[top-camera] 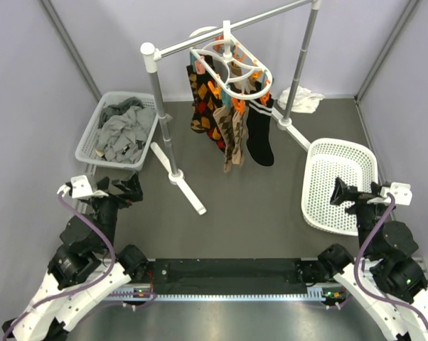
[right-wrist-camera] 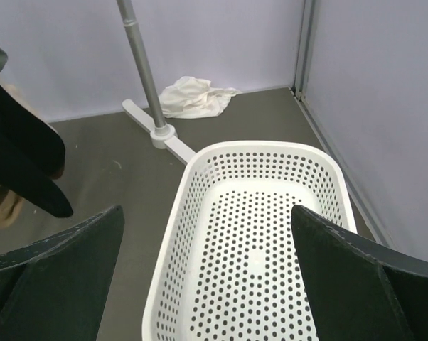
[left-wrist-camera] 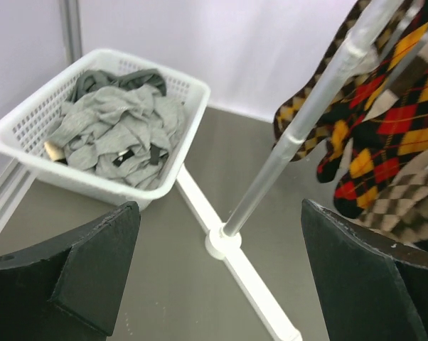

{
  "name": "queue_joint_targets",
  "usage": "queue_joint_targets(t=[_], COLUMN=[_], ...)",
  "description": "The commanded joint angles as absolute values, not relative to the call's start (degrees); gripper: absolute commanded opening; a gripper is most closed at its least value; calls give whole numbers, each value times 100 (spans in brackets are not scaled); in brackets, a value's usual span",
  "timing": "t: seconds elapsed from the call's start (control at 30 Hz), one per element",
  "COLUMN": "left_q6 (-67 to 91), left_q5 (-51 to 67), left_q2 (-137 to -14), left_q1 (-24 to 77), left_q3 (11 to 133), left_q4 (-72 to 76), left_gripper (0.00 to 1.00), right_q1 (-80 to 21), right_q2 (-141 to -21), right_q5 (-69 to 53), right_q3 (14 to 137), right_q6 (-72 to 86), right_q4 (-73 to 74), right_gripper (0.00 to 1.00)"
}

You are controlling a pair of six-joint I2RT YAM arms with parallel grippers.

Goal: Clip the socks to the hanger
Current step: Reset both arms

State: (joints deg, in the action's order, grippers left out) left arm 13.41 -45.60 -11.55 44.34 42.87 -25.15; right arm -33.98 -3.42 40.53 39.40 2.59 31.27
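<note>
You won't find any text, label, brand, number or sign to read here, in any of the three views.

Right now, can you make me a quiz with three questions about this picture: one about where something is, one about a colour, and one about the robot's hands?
1. Where are the patterned socks?
A) in a basket
B) hanging from the hanger
C) flat on the floor

2. What colour are the clothes in the left basket?
A) grey
B) pink
C) yellow

3. How are the left gripper and the right gripper?
A) both open and empty
B) both shut on socks
C) one open, one shut

Answers:
1 B, they dangle from its clips.
2 A, the pile looks grey.
3 A, both pairs of fingers stand wide apart with nothing between them.
</note>
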Motion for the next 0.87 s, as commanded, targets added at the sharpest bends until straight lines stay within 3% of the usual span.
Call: queue_joint_targets(t=[0.0,0.23,0.83], left_q6=[1406,1292,1485], left_q5=[-4904,-4992,-5546], left_q2=[-993,-1028,-897], left_q1=[4430,4412,4192], left_q3=[3930,3718,3718], left_q4=[-2154,-2039,-2224], left_gripper=[99,99,99], right_q1=[-3454,-3445,-3454], right_q2=[-79,544,545], right_q5=[4149,4403,4474], right_q3=[3736,3586,3498], right_q6=[185,89,26], right_q4=[2857,2910,2786], right_gripper=[99,99,99])
